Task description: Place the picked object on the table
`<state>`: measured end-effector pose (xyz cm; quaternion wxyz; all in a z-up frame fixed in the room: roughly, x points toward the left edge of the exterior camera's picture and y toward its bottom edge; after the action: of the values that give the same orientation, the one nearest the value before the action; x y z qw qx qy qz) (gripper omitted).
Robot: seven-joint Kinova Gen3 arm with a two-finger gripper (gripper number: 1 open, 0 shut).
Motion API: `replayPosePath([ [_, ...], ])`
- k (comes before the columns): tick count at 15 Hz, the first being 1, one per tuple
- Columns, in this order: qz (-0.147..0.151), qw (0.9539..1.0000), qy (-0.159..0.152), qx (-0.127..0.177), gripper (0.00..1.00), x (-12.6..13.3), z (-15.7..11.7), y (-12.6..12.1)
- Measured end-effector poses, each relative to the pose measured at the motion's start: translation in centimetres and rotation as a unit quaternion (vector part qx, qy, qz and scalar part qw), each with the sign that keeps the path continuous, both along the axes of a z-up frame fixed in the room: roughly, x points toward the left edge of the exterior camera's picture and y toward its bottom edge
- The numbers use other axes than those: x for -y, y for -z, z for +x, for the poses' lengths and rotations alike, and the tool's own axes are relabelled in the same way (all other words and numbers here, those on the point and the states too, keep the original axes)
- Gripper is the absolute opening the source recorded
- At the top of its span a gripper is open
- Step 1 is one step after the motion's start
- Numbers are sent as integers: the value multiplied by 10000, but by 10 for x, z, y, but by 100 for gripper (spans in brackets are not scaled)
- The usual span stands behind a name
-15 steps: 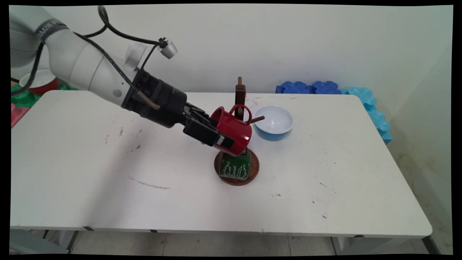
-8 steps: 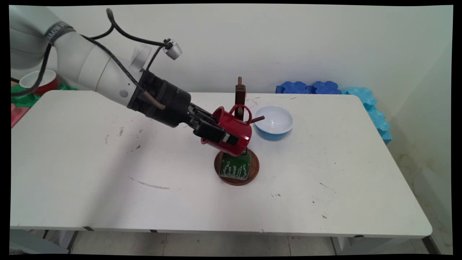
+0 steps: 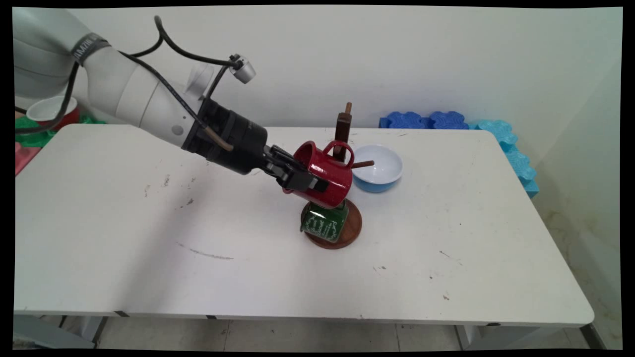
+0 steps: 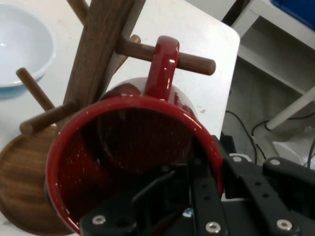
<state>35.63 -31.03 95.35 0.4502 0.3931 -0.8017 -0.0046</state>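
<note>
1. Plainly, the tool (image 3: pixel 310 182) is clamped on the wall of the red mug (image 3: pixel 328 179) — one finger inside the rim, the other outside it, as the hand view shows.
2. The red mug is held off the desk (image 3: pixel 149 238), tipped on its side with its mouth toward the arm. Its handle (image 4: pixel 162 69) is looped over a wooden peg (image 4: pixel 197 61) of the mug tree (image 3: pixel 342 130).
3. The mug tree's post leans toward the right of the main view, and its round base (image 3: pixel 354 227) seems partly lifted on one side, though I cannot be sure from this angle.
4. A green mug (image 3: pixel 325 223) sits low on the tree, directly under the red one; the two look to be touching or nearly so.
5. A blue bowl (image 3: pixel 379 168) with a white inside stands just behind the tree, near another peg.
6. Risks, as I judge them: with the handle hooked, any sideways pull by the arm drags on the peg and could tip the tree over — onto the bowl, likely. A grip on only one wall of a glossy mug could also slip and let it swing on the peg.
</note>
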Motion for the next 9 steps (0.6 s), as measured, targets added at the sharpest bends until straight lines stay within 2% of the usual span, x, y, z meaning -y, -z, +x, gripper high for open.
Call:
replayPosePath([
  [9, -91, 10000, 14, 26, 0, 1, 0, 3],
])
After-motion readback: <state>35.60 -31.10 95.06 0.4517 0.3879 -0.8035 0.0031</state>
